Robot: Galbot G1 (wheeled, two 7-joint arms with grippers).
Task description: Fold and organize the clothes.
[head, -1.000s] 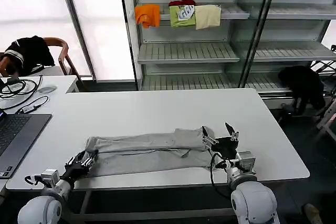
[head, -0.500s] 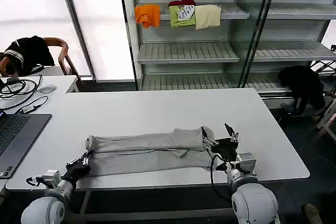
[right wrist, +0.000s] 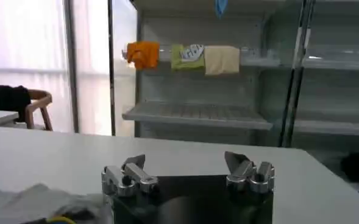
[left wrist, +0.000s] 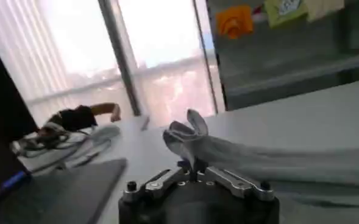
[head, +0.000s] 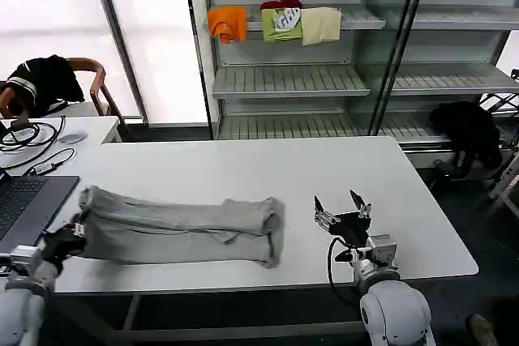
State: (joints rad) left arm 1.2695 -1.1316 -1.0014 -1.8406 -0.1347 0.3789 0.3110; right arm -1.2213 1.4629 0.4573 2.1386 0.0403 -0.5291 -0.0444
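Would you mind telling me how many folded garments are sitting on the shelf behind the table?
3, side by side on one upper shelf: the orange garment, the green garment, the cream garment. A dark red piece behind may be another.

My view: white table [head: 243, 168] foreground. Metal shelving [head: 292, 79] at 12 o'clock, orange, green, cream folded garments [head: 276, 23] on upper shelf. Bright windows [head: 49, 22] at 10 o'clock. Wooden chair [head: 89, 79], laptop [head: 24, 204] at 9 o'clock.

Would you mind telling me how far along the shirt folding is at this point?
Done: the grey shirt is already folded into a long band on the table. In hand: the left gripper pinches its end; the right gripper is open beside it. Left: folding the band shorter and putting it away.
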